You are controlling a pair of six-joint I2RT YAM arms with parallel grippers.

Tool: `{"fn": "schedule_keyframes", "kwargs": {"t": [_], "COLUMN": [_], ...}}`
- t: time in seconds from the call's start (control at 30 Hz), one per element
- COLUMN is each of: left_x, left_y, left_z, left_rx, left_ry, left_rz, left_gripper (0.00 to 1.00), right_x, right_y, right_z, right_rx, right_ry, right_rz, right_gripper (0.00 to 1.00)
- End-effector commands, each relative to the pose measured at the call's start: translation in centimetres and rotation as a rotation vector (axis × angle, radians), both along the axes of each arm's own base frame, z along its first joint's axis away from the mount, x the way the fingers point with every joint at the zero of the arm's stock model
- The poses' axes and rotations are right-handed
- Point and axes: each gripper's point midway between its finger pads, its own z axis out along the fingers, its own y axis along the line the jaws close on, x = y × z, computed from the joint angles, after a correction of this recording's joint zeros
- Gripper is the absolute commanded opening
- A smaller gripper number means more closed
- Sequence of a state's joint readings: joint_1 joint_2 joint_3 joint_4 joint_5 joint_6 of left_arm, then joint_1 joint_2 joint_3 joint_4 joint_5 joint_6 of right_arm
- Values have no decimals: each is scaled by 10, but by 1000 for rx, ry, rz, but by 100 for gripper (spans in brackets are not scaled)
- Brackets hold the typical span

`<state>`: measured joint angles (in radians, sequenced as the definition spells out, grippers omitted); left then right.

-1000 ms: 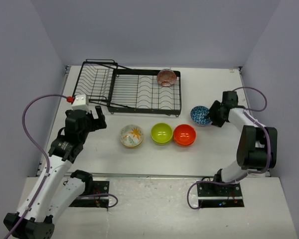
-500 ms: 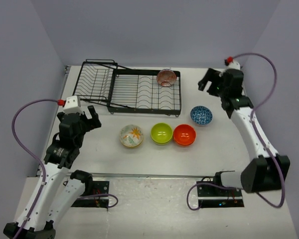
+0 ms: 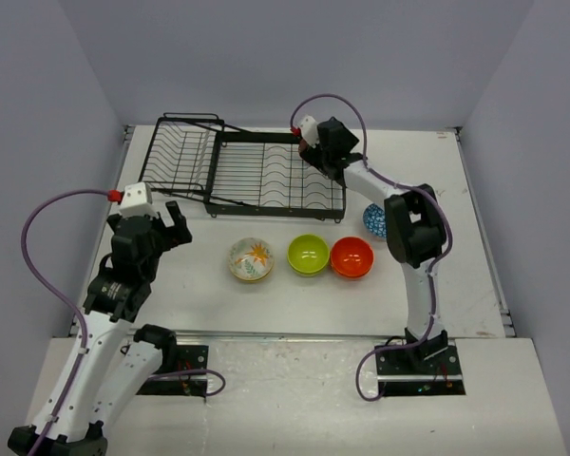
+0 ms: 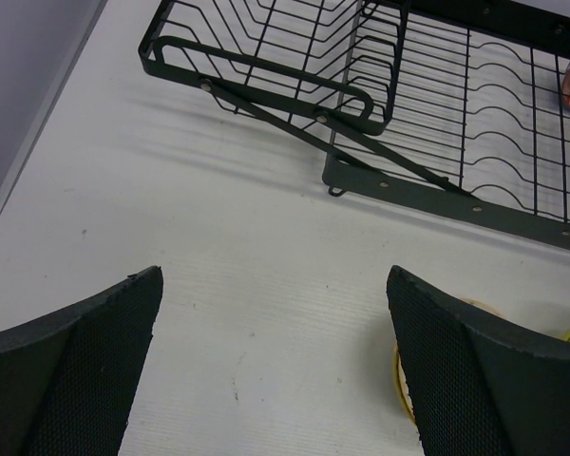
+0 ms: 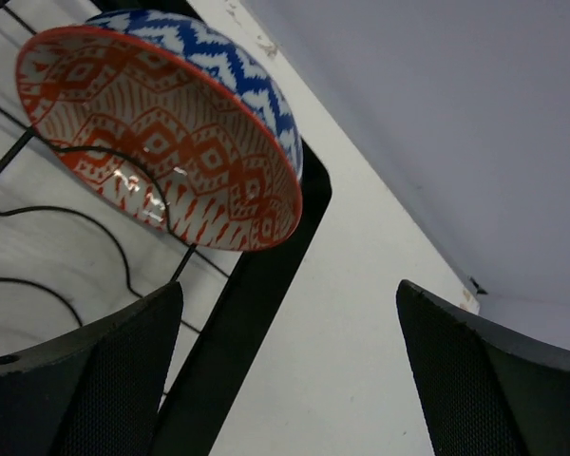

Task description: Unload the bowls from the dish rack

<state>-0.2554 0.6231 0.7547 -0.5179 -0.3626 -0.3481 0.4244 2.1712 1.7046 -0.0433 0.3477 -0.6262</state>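
Note:
The black wire dish rack lies at the back of the table. One bowl, red-orange patterned inside with blue zigzags outside, leans on edge at the rack's far right end. My right gripper stands open just in front of it, above the rack's rim, touching nothing. From above, the right gripper covers most of that bowl. Below the rack stand a floral bowl, a lime green bowl and an orange-red bowl. A blue speckled bowl shows partly behind the right arm. My left gripper is open over bare table.
The rack's angled basket section lies ahead of the left gripper. The floral bowl's rim shows beside its right finger. Grey walls close in the table at the back and on both sides.
The right arm has swung from the blue speckled bowl at the table's right to the rack's far right corner, its jaws opening wide. The left arm drew back slightly, then held still.

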Motion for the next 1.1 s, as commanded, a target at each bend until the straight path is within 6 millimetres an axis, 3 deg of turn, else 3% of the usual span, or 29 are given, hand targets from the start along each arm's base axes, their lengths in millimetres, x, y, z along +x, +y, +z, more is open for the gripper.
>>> {"fn": "schedule_keyframes", "kwargs": {"t": [0.0,0.03,0.07,0.17,0.3,0.53,0.77,1.07], "left_x": [3,3,3,5,5,4,5,4], "left_y": [0,-1,-2,-9,-12,-16,-17,-16], "left_z": [7,7,6,2,4,4,6,6], "left_rx": [-5,-6,-6,-7,-5,-6,-5,-3], "left_ry": [-24,-23,-22,-7,-12,-13,-18,-20], "left_rz": [-2,-5,-11,-38,-54,-67,-76,-71], "left_gripper": [100,100,100,100,100,100,100,100], "right_x": [38,45,52,68,78,73,79,86], "right_y": [-8,-3,2,8,10,10,16,19], "right_z": [91,74,82,65,47,39,22,10], "right_rx": [-86,-97,-84,-112,-160,-157,-179,-207], "right_ry": [-254,-229,-246,-231,-232,-243,-237,-263], "right_rz": [-9,8,14,14,30,44,80,104], "right_gripper": [93,93,92,91,83,78,60,51]}}
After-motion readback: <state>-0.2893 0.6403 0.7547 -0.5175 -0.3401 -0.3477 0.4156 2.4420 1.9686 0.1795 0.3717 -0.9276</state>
